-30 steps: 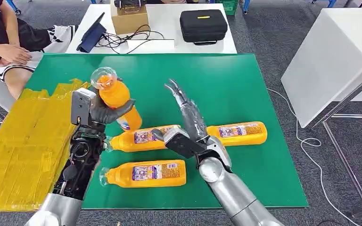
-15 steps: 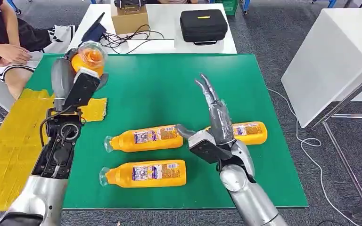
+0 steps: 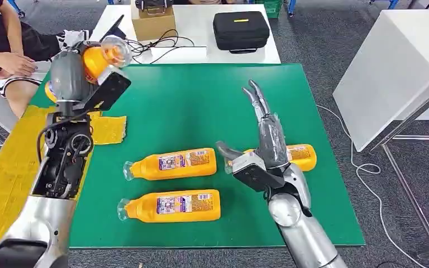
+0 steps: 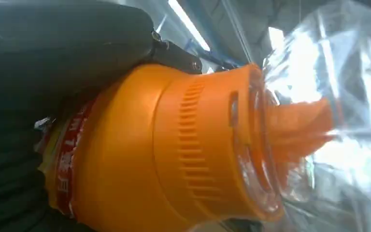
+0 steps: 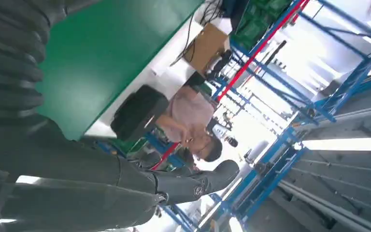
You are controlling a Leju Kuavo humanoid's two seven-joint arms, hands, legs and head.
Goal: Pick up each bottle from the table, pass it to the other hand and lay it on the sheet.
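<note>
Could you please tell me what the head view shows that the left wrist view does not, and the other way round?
Head view alone: the green table, three orange bottles lying on it, the yellow sheet and the open right hand raised above the far-right bottle. Left wrist view alone: close detail of the held bottle's ribbed orange neck and clear cap. Both: the left hand gripping the held bottle.

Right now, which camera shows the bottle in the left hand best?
The left wrist view: the held bottle is close up, orange neck and clear cap sharp. The head view shows it small, gripped by the left hand. The right wrist view looks elsewhere.
</note>
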